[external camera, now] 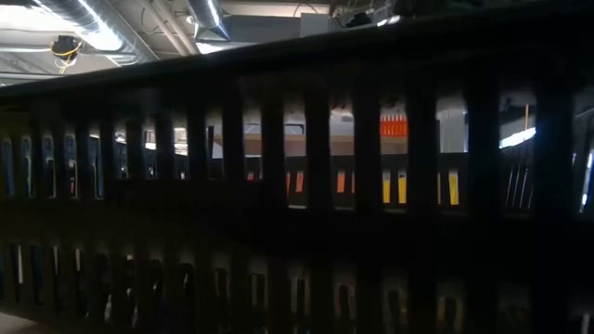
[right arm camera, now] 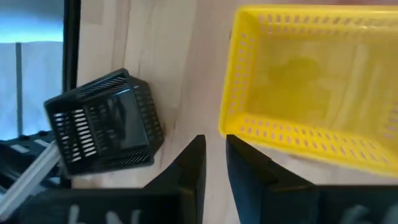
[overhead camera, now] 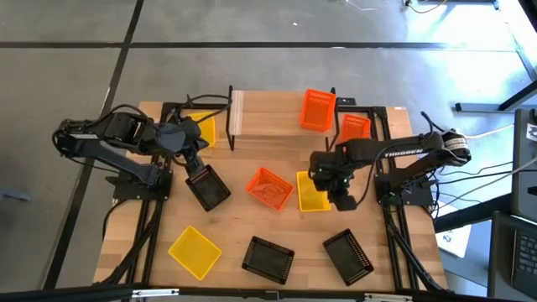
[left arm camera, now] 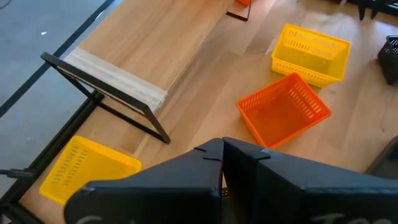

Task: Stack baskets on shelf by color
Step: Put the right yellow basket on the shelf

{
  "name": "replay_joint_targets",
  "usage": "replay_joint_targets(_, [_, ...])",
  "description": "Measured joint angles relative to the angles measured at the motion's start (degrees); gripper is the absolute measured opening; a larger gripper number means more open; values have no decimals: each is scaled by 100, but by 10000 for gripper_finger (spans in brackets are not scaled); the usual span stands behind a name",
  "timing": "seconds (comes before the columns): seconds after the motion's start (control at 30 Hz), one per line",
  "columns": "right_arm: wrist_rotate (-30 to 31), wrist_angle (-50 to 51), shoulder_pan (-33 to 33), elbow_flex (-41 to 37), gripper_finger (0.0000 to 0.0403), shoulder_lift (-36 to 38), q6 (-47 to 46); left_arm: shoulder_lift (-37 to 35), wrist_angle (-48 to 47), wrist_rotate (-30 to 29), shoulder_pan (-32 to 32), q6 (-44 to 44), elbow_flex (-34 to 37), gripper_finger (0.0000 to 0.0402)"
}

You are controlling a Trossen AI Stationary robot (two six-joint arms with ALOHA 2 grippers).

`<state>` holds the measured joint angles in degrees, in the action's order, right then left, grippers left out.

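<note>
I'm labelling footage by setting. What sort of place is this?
Probably a robotics lab or workshop: a wooden table standing on a bare concrete floor, two arms bolted to it, cables trailing on the right, and ceiling ducts visible behind.

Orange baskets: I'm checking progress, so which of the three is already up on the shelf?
The orange basket at the shelf's right end. The other two sit on the tabletop: one beside the shelf, one mid-table.

Grey concrete floor (overhead camera: 252,21) surrounds the wooden table (overhead camera: 226,218).
</note>
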<state>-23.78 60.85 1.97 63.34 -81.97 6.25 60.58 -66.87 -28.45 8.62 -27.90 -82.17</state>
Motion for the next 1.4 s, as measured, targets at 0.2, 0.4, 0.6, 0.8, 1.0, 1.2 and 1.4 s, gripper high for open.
replay_joint_targets(0.2, [164,-1107,201,-670,60,0,-447,0,0,0,0,113,0,0])
replay_joint_targets(0.4, [125,-1889,360,-1225,60,0,-1062,1,0,0,0,205,0,0])
replay_joint_targets(0.6, [122,-2098,511,-1330,60,0,-1212,0,0,0,0,203,0,0])
replay_joint_targets(0.8, [611,-2091,691,-1330,60,-20,-1299,0,2,0,0,203,0,0])
replay_joint_targets(1.0, [677,-2084,709,-1330,60,-203,-1345,13,2,0,0,200,0,0])
replay_joint_targets(1.2, [683,-2117,706,-1330,60,-541,-1325,13,2,-2,0,195,0,0])
replay_joint_targets(1.4, [736,-2374,706,-1323,57,-756,-1336,13,4,0,0,195,0,0])
